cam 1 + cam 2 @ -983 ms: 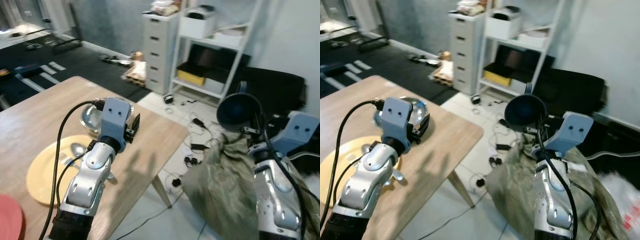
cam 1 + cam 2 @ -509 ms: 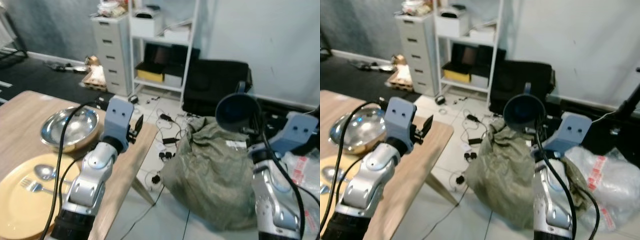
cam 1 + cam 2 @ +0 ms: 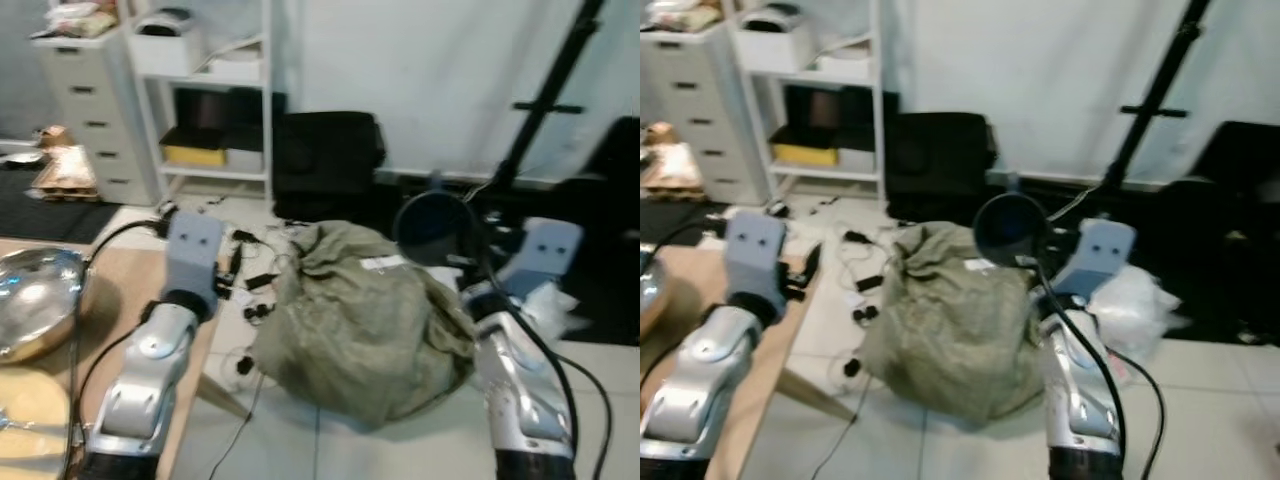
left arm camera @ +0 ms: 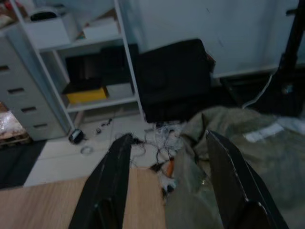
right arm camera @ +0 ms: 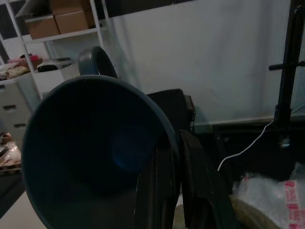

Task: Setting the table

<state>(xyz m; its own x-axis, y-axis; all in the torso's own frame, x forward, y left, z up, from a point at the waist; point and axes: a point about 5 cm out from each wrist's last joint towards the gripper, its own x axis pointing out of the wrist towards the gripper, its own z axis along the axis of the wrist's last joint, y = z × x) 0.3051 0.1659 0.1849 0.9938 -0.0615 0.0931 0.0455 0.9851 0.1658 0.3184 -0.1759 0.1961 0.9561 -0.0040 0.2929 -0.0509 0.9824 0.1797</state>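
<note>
- Right gripper (image 3: 462, 262), right of centre in the left eye view: fingers closed on the rim of a dark blue mug (image 3: 435, 228), mouth facing the camera, handle up.
- Same mug (image 5: 97, 152) large at the left of the right wrist view, rim pinched between the two black fingers (image 5: 200, 191).
- Left gripper (image 4: 167, 191), lower centre of the left wrist view: fingers spread wide, nothing between them, held above the table edge.
- Wooden table (image 3: 120, 300) at the lower left of the left eye view, corner cut off by the frame.
- Metal bowl (image 3: 30, 310) on the table at the far left edge.
- Yellow plate (image 3: 30, 415) in the lower left corner, just below the bowl; cutlery on it too blurred to identify.
- Olive-green sack (image 3: 350, 320) on the tiled floor at frame centre, between the two arms.
- White shelf unit (image 3: 210, 100) and drawer cabinet (image 3: 90, 110) at the upper left, against the wall.
- Black bag (image 3: 325, 160) at upper centre, beside the shelf unit.
- Loose cables (image 3: 245, 280) on the floor between table and sack.
</note>
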